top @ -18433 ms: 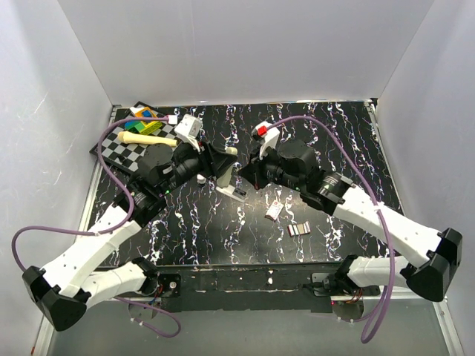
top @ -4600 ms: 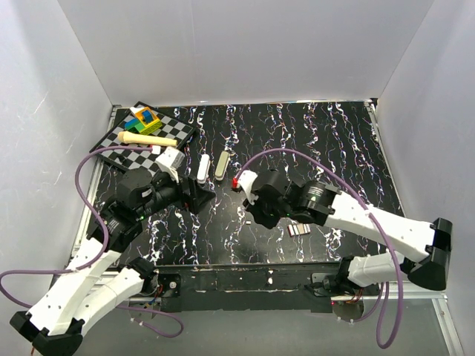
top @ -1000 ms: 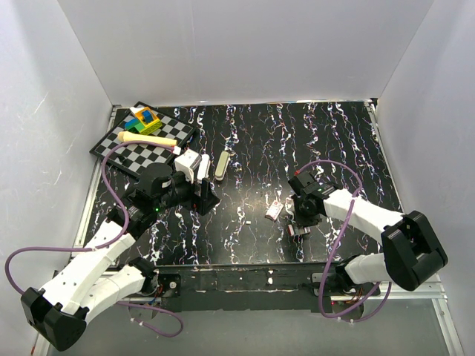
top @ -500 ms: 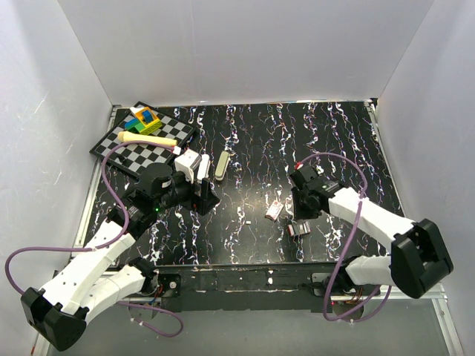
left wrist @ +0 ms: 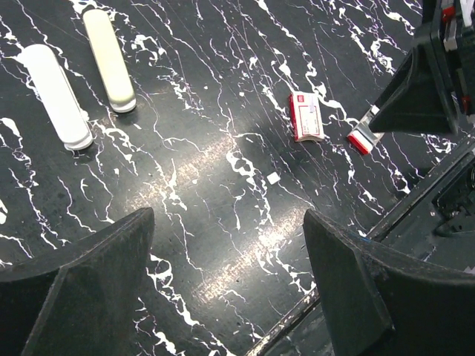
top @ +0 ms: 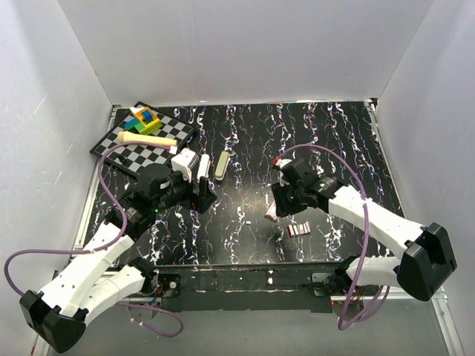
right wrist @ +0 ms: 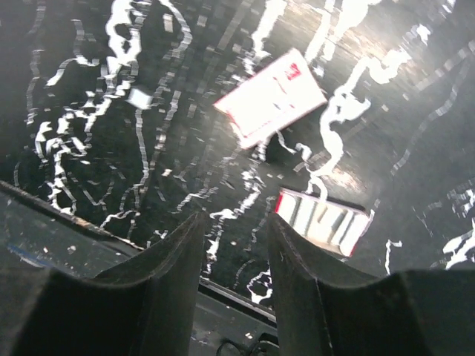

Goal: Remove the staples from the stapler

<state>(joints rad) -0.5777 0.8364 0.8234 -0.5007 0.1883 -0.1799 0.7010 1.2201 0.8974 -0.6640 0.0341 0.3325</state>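
Note:
The stapler [left wrist: 56, 96] is a slim white bar lying flat on the black marbled table, with a beige-grey bar [left wrist: 109, 59] beside it. From above, the stapler [top: 204, 168] peeks out next to my left gripper [top: 200, 193], and the beige-grey bar [top: 223, 165] lies just to its right. My left gripper [left wrist: 226, 222] stands open and empty over bare table. My right gripper [right wrist: 236, 222] is open with nothing between its fingers. A red-edged staple strip [right wrist: 323, 222] lies just to its right. From above, my right gripper [top: 278, 210] hovers left of the strip [top: 298, 229].
A small red-and-white box [right wrist: 271, 96] lies ahead of my right fingers and shows in the left wrist view as well [left wrist: 306, 116]. A chessboard [top: 137, 148] at the back left carries coloured blocks [top: 143, 119] and a cream stick [top: 147, 139]. White walls enclose the table.
My right gripper has lifted away from the staple strip and swung left toward the small box, with its jaws spreading wider. The left arm has moved lower and a little to the side.

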